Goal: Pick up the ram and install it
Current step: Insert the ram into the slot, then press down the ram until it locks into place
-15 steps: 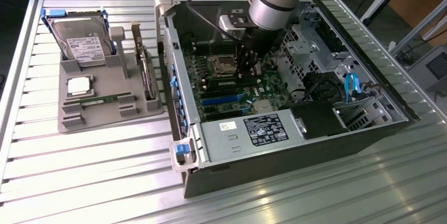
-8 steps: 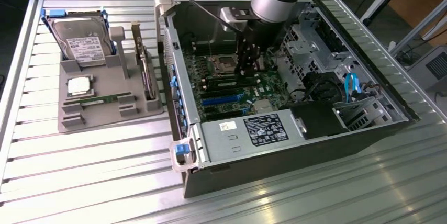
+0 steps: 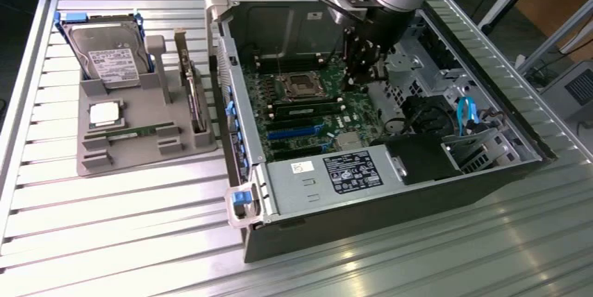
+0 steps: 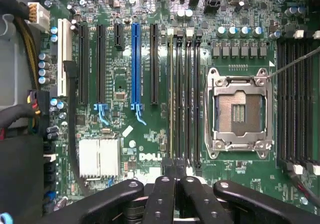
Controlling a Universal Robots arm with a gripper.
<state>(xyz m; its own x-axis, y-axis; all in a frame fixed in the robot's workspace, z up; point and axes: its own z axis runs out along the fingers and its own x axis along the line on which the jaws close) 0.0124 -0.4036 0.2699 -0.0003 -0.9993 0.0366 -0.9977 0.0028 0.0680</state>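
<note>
The robot arm reaches down into the open computer case in the upper middle of the exterior view. Its gripper hangs just above the green main board. The fingers are pressed shut together with nothing between them.

One ram stick already sits in a slot on the board, just below the empty square chip socket in the exterior view. In the wrist view this stick stands in the row of long black slots in the middle of the frame, beside the socket, and the closed fingers are right at its end.

A second ram stick lies on the grey holder tray at the left of the exterior view, well apart from the gripper. A silver chip and a hard drive rest on that tray too.
</note>
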